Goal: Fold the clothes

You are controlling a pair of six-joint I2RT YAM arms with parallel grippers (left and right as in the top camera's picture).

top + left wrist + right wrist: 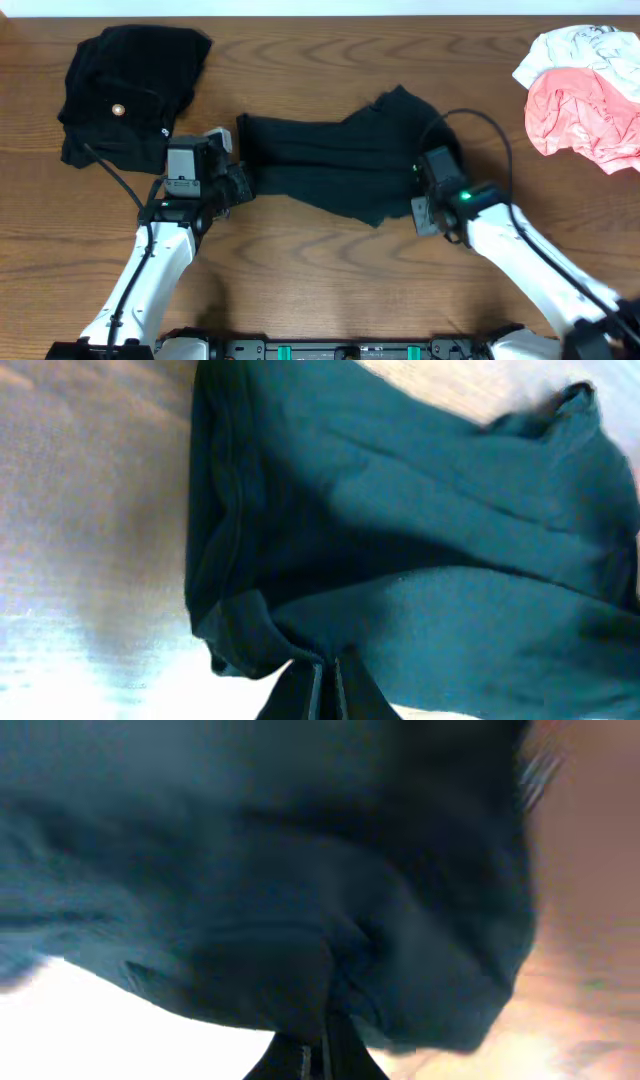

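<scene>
The black shirt (320,175) lies in the middle of the table (320,290), stretched into a long wrinkled band from 9 o'clock to 3 o'clock, with one loose corner pointing to 12 o'clock near its right end. The left hand (238,186) is at the 9 o'clock end of this band, and its wrist view shows the two fingers closed together with a fold of the dark cloth pinched between them. The right hand (420,176) is at the 3 o'clock end, and its wrist view also shows the fingers closed on a bunch of the same cloth. A second black garment (130,95) with a small pale button lies crumpled at 10 o'clock on the table, apart from the shirt. At 2 o'clock a pink garment (585,115) lies in a heap, touching a white garment (580,48) just behind it.
</scene>
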